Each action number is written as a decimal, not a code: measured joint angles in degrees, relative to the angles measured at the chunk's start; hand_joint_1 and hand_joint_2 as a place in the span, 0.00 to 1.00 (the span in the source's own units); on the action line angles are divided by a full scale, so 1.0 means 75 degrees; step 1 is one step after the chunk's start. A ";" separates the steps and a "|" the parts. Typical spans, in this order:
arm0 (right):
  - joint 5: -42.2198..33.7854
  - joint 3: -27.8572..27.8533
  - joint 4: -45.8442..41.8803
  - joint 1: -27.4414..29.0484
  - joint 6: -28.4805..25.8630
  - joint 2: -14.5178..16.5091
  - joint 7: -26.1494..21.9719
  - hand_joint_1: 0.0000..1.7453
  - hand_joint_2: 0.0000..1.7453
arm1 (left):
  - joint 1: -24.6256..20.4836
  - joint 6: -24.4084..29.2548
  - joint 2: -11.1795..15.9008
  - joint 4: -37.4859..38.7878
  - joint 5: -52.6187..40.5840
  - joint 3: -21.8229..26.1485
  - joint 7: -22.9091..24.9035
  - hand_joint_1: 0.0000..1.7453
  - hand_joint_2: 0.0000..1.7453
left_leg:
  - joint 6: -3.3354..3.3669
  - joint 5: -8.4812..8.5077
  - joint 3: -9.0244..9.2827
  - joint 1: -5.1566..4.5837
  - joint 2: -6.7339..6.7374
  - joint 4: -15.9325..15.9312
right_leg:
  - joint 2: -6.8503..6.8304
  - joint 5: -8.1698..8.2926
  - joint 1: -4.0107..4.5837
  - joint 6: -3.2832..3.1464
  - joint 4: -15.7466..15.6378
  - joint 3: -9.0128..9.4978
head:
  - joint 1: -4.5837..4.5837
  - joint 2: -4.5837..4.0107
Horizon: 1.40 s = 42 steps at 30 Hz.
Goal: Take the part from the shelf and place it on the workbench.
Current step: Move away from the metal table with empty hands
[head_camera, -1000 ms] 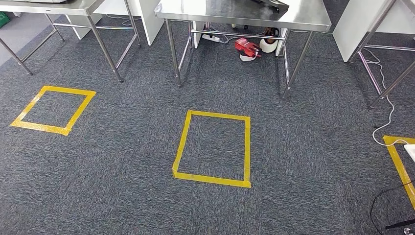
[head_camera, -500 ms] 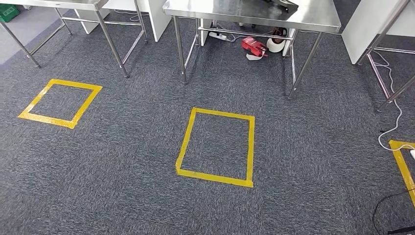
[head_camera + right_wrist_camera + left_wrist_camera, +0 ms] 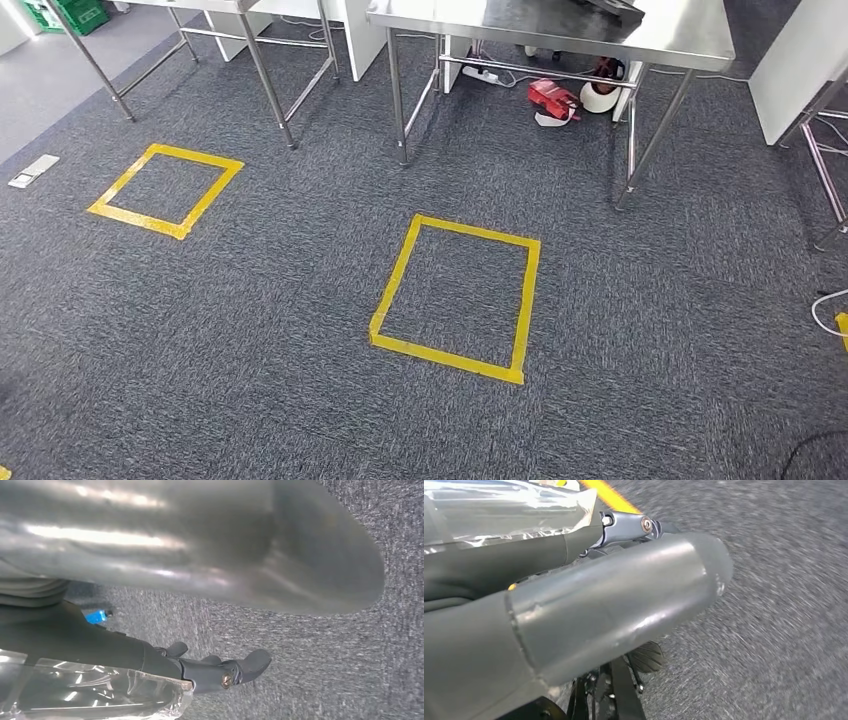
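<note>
Part (image 3: 509,510) in clear bag | axis along fingers | both robot hands (image 3: 589,605) (image 3: 200,550) holding it

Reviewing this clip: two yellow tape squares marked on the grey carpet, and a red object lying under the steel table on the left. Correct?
Not quite. In the head view the red object lies under the steel table on the right, not the left one. The two yellow tape squares on the grey carpet are as you say.

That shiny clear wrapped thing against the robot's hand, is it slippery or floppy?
The clear crinkled plastic wrapping by the right hand looks glossy, so probably slippery. Its creases suggest thin, floppy film. A similar wrapping shows by the left hand; the contents are unclear.
</note>
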 joint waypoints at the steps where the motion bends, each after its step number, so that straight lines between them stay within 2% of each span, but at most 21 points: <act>1: -0.0030 -0.0024 0.0000 -0.0009 0.0034 0.0004 -0.0031 0.00 0.00 | 0.0000 0.0000 0.0003 0.0000 0.0001 0.0001 -0.0002 0.00 0.00 | 0.0113 0.0173 0.0359 -0.0066 0.0103 -0.0505 | -0.0076 -0.0001 0.0027 0.0000 0.0000 0.0023 | 0.0001 0.0000; 4: -0.0127 -0.0122 0.0002 -0.0041 0.0170 0.0042 -0.0120 0.00 0.00 | -0.0040 -0.0007 0.0028 -0.0002 0.0000 -0.0001 -0.0015 0.00 0.00 | 0.0394 0.0438 0.1145 -0.0292 0.0587 -0.1734 | -0.0291 -0.0004 0.0098 0.0012 0.0002 0.0098 | 0.0013 0.0000; 7: -0.0169 -0.0176 0.0003 -0.0095 0.0233 0.0061 -0.0171 0.00 0.00 | -0.0039 -0.0009 0.0041 -0.0002 -0.0001 -0.0001 -0.0023 0.00 0.00 | 0.0442 0.0509 0.1174 -0.0338 0.0448 -0.1912 | -0.0483 -0.0014 0.0101 0.0085 -0.0016 0.0122 | 0.0005 0.0001; 9: -0.0206 -0.0208 0.0004 -0.0109 0.0286 0.0062 -0.0206 0.00 0.00 | -0.0041 -0.0007 0.0036 -0.0001 0.0000 0.0000 -0.0024 0.00 0.00 | 0.0493 0.0637 0.1226 -0.0285 0.0267 -0.2086 | -0.0199 -0.0191 0.0098 0.0119 0.0257 0.0020 | 0.0026 0.0001; 11: -0.0263 -0.0275 0.0007 -0.0093 0.0366 0.0051 -0.0241 0.00 0.00 | -0.0057 -0.0006 0.0028 0.0000 -0.0004 0.0000 -0.0026 0.00 0.00 | 0.0532 0.0727 0.1217 -0.0258 0.0075 -0.2169 | 0.0266 -0.0585 0.0064 0.0092 0.1084 -0.0356 | 0.0051 0.0001; 13: -0.0330 -0.0351 0.0010 -0.0062 0.0473 0.0044 -0.0283 0.00 0.00 | -0.0052 -0.0006 0.0026 0.0000 -0.0011 0.0000 -0.0025 0.00 0.00 | 0.0525 0.0760 0.1171 -0.0261 -0.0153 -0.2165 | 0.0434 -0.0879 0.0036 0.0118 0.1940 -0.0774 | 0.0056 0.0000; 14: -0.0355 -0.0380 0.0011 -0.0048 0.0558 0.0042 -0.0310 0.00 0.00 | -0.0040 -0.0007 0.0024 0.0000 -0.0015 0.0000 -0.0023 0.00 0.00 | 0.0513 0.0771 0.1162 -0.0263 -0.0270 -0.2162 | 0.0457 -0.0868 0.0030 0.0171 0.2045 -0.0835 | 0.0058 0.0000; 15: -0.0371 -0.0406 0.0012 -0.0040 0.0662 0.0040 -0.0337 0.00 0.00 | -0.0029 -0.0008 0.0022 0.0000 -0.0018 0.0001 -0.0020 0.00 0.00 | 0.0498 0.0782 0.1158 -0.0264 -0.0383 -0.2155 | 0.0483 -0.0725 0.0021 0.0245 0.1833 -0.0747 | 0.0058 0.0000; 18: -0.0367 -0.0463 0.0015 -0.0050 0.0928 0.0036 -0.0374 0.00 0.00 | -0.0031 -0.0015 0.0009 0.0000 -0.0028 0.0001 -0.0006 0.00 0.00 | 0.0433 0.0796 0.1140 -0.0284 -0.0667 -0.2105 | 0.0799 -0.0063 -0.0016 0.0367 0.0260 -0.0066 | 0.0066 0.0001; 20: -0.0297 -0.0484 0.0019 -0.0075 0.0981 0.0034 -0.0367 0.00 0.00 | -0.0033 -0.0014 0.0004 0.0000 -0.0032 0.0001 0.0006 0.00 0.00 | 0.0360 0.0793 0.1095 -0.0314 -0.0798 -0.2072 | 0.0924 0.0079 -0.0003 0.0269 -0.0177 0.0088 | 0.0063 0.0001; 22: -0.0135 -0.0483 0.0020 -0.0108 0.0963 0.0046 -0.0332 0.00 0.00 | -0.0018 0.0002 0.0008 -0.0001 -0.0034 0.0001 0.0014 0.00 0.00 | 0.0281 0.0803 0.1045 -0.0309 -0.0907 -0.2061 | 0.0788 0.0113 -0.0017 0.0135 -0.0195 0.0122 | 0.0061 0.0000; 24: 0.0086 -0.0446 0.0020 -0.0123 0.0926 0.0057 -0.0277 0.00 0.00 | -0.0009 0.0030 0.0003 0.0002 -0.0033 0.0003 0.0023 0.00 0.00 | 0.0207 0.0638 0.0901 -0.0295 -0.0696 -0.1814 | 0.0632 0.0156 -0.0079 0.0019 -0.0220 0.0168 | 0.0036 0.0001; 26: 0.0271 -0.0372 0.0022 -0.0108 0.0900 0.0065 -0.0229 0.00 0.00 | -0.0024 0.0062 -0.0009 0.0006 -0.0020 0.0004 0.0033 0.00 0.00 | 0.0118 0.0148 0.0480 -0.0261 -0.0278 -0.0965 | 0.0448 0.0167 -0.0096 -0.0059 -0.0231 0.0170 | -0.0024 0.0001; 28: 0.0383 -0.0301 0.0023 -0.0086 0.0889 0.0076 -0.0206 0.00 0.00 | -0.0034 0.0092 -0.0017 0.0007 0.0006 0.0011 0.0040 0.00 0.00 | 0.0027 -0.0257 -0.0019 -0.0193 -0.0093 0.0011 | 0.0250 0.0153 -0.0083 -0.0083 -0.0229 0.0163 | -0.0055 0.0000; 29: 0.0430 -0.0270 0.0023 -0.0083 0.0882 0.0083 -0.0205 0.00 0.00 | -0.0032 0.0106 -0.0020 0.0007 0.0024 0.0018 0.0042 0.00 0.00 | -0.0008 -0.0257 -0.0123 -0.0158 -0.0057 0.0190 | 0.0156 0.0142 -0.0085 -0.0080 -0.0228 0.0161 | -0.0058 0.0000; 30: 0.0479 -0.0235 0.0023 -0.0084 0.0871 0.0093 -0.0208 0.00 0.00 | -0.0028 0.0126 -0.0022 0.0008 0.0044 0.0028 0.0044 0.00 0.00 | -0.0035 -0.0112 -0.0065 -0.0125 -0.0018 0.0058 | 0.0066 0.0129 -0.0095 -0.0068 -0.0227 0.0167 | -0.0060 0.0000; 33: 0.0576 -0.0125 0.0023 -0.0088 0.0844 0.0121 -0.0215 0.00 0.00 | -0.0044 0.0166 -0.0037 0.0008 0.0086 0.0044 0.0043 0.00 0.00 | -0.0068 0.0575 0.0743 -0.0078 0.0402 -0.1439 | -0.0176 0.0046 -0.0091 0.0048 -0.0223 0.0233 | -0.0073 0.0001; 35: 0.0585 -0.0095 0.0025 -0.0100 0.0832 0.0128 -0.0216 0.00 0.00 | -0.0069 0.0167 -0.0060 0.0009 0.0090 0.0046 0.0041 0.00 0.00 | -0.0016 0.0677 0.1007 -0.0116 0.0578 -0.1919 | -0.0314 -0.0023 -0.0028 0.0163 -0.0233 0.0273 | -0.0055 0.0001; 37: 0.0587 -0.0068 0.0026 -0.0128 0.0825 0.0137 -0.0218 0.00 0.00 | -0.0071 0.0169 -0.0068 0.0009 0.0092 0.0052 0.0039 0.00 0.00 | 0.0103 0.0659 0.1003 -0.0176 0.0400 -0.1945 | -0.0452 -0.0064 -0.0003 0.0273 -0.0266 0.0357 | -0.0026 0.0001; 39: 0.0588 -0.0038 0.0025 -0.0151 0.0825 0.0144 -0.0218 0.00 0.00 | -0.0063 0.0172 -0.0082 0.0009 0.0093 0.0067 0.0037 0.00 0.00 | 0.0242 0.0704 0.1025 -0.0190 0.0232 -0.1996 | -0.0235 -0.0181 -0.0037 0.0344 -0.0118 0.0354 | -0.0014 0.0001; 42: 0.0602 -0.0020 0.0032 -0.0117 0.0838 0.0156 -0.0222 0.00 0.00 | -0.0079 0.0179 -0.0095 0.0007 0.0118 0.0101 0.0034 0.00 0.00 | 0.0380 0.0746 0.1023 -0.0195 -0.0044 -0.2025 | 0.0378 -0.0789 -0.0070 0.0287 0.1221 -0.0296 | 0.0018 0.0001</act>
